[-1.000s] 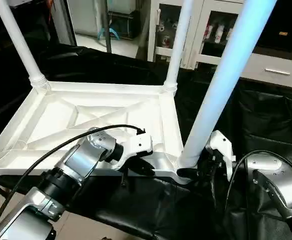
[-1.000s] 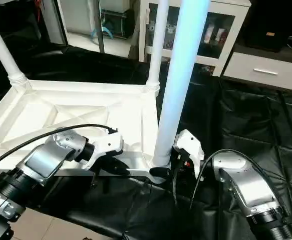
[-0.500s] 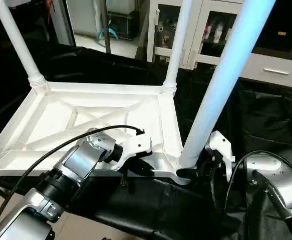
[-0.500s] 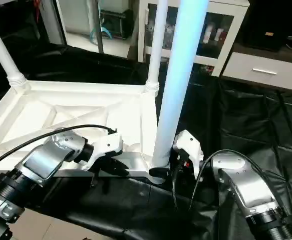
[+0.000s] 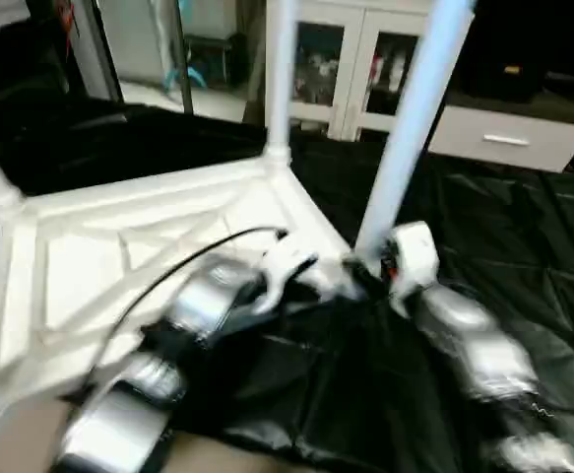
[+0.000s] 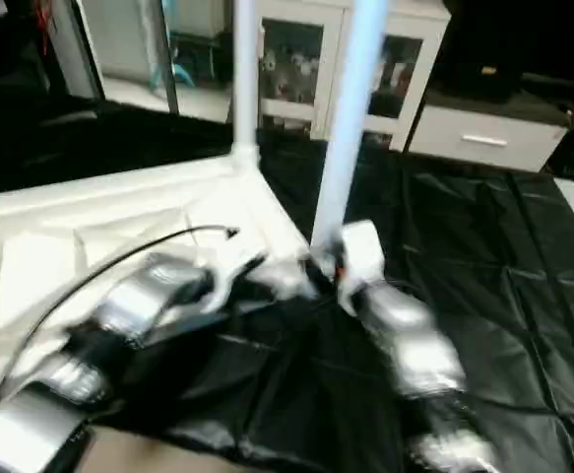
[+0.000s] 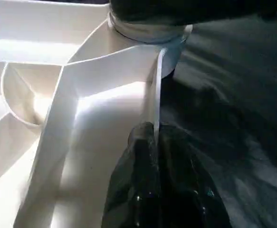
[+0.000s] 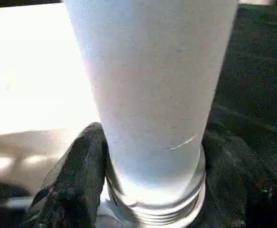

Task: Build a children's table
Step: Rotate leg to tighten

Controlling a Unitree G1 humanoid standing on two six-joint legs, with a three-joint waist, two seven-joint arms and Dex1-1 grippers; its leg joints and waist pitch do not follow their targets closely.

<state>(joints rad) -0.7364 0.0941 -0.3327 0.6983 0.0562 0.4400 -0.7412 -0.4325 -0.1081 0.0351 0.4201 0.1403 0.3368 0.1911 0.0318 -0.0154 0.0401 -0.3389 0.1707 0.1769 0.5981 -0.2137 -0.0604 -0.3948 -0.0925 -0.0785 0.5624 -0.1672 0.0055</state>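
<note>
At near corner, tabletop (image 5: 90,256) had swung round; L claw (image 7: 152,142) pinched rim, R claw (image 8: 148,190) clamped leg (image 5: 405,128) base, prob. repositioning.

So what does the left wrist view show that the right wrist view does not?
The left wrist view shows the left tool shut on a thin rim wall of the tabletop, with ribs and a corner socket beyond. The right wrist view shows the near leg close up, the right tool closed around its base, one finger on each side. Both show white tabletop plastic and the black cover.
</note>
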